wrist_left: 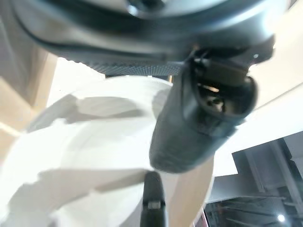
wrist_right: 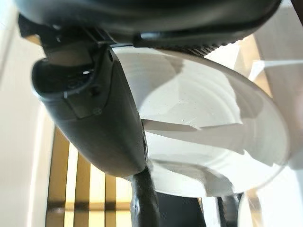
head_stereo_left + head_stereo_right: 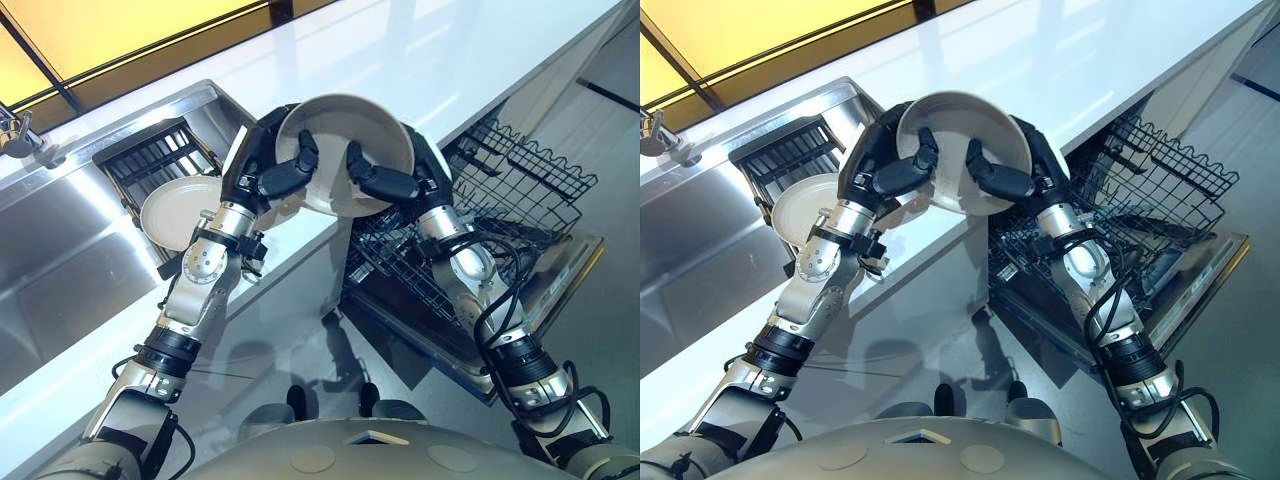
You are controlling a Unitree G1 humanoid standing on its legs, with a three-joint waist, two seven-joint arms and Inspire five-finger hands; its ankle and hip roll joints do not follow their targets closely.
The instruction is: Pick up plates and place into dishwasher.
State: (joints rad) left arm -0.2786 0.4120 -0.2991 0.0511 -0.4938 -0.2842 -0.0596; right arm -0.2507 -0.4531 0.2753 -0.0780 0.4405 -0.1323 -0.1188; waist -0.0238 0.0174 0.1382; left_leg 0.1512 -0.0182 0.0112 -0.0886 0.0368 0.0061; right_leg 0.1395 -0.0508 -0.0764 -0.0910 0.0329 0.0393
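Observation:
A round off-white plate is held up above the white counter's edge, between both hands. My left hand grips its left rim, thumb on the plate's face, fingers behind. My right hand grips the right rim the same way. In the left wrist view the plate lies under the thumb; the right wrist view shows the plate under its thumb. A second off-white plate stands in the dark rack in the sink. The open dishwasher with wire racks is to the right, below the plate.
A steel sink with a dark dish rack lies on the left, a tap at its far corner. The white counter runs across the back. The dishwasher door hangs open on the right.

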